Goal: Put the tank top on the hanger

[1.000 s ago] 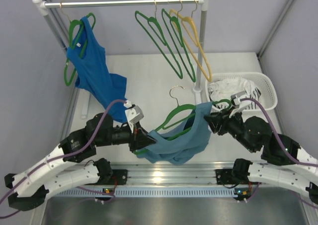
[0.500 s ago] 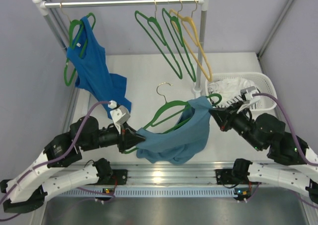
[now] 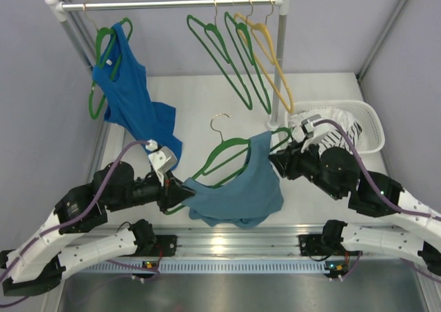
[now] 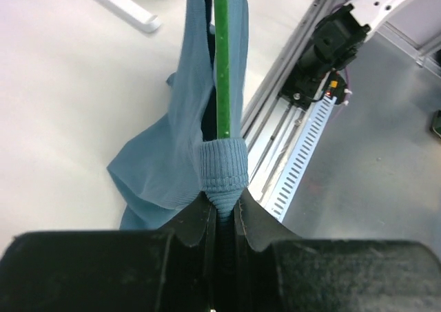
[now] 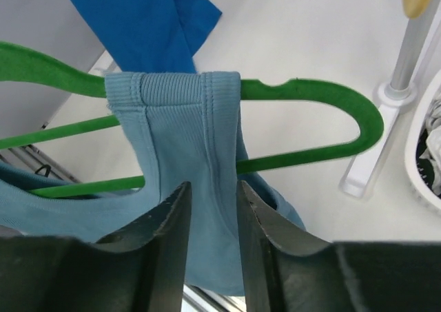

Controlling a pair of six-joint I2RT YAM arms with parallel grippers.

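The tank top (image 3: 241, 188) hangs in the air over the near middle of the worktop (image 3: 200, 98), one ribbed strap draped over the upper arm of the green hanger (image 3: 219, 153), its body sagging below. The left tool (image 4: 222, 202) is clenched on the other ribbed strap, bunched around the hanger's end. The right tool (image 5: 212, 188) is released: its fingers stand apart just in front of the draped strap, with the cloth showing in the gap. At the far right corner of the worktop, a white basket (image 3: 344, 104) holds a crumpled white-and-striped cloth (image 3: 348, 127). Along the far edge, a rail (image 3: 172, 4) carries a royal-blue tank top (image 3: 127, 98) on a green hanger, plus bare green hangers and a yellow hanger (image 3: 265, 40).
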